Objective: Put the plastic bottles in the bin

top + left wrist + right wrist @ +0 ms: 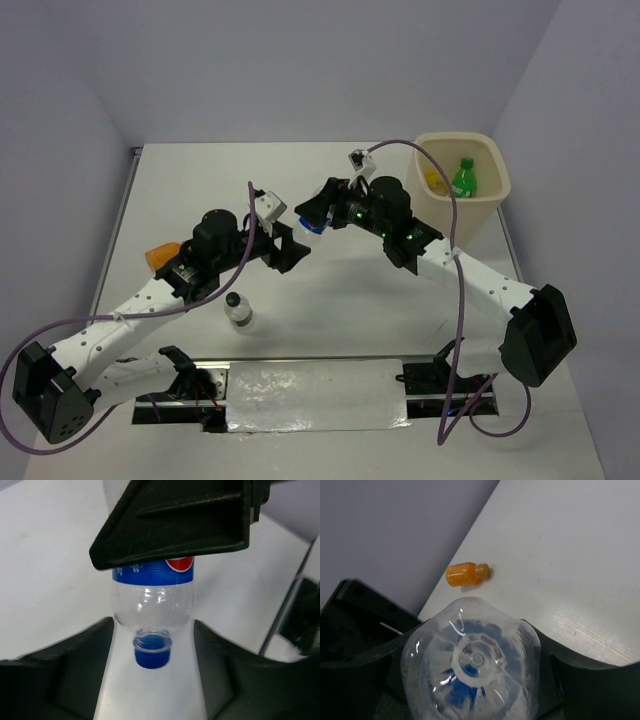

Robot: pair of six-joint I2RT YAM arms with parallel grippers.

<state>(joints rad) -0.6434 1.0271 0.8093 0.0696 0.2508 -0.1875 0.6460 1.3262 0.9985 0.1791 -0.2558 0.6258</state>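
item: blue-label bottle (pixel 152 597), aloft over worktop (pixel 200 180), well apart from bin (pixel 482 218). right pincer (pixel 475 677) clamped on its base end; left pincer (pixel 152 626) flanks the shoulder, contact unclear. handling: free left side fully before carrying binward, release only above the rim. label: blue, red-white roundel, likely pepsi; small print unreadable.

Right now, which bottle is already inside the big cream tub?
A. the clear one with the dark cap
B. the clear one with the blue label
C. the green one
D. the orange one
C: the green bottle sits inside the bin, while the orange bottle and the dark-capped bottle lie on the table, and the blue-labelled bottle is out over the table's middle.
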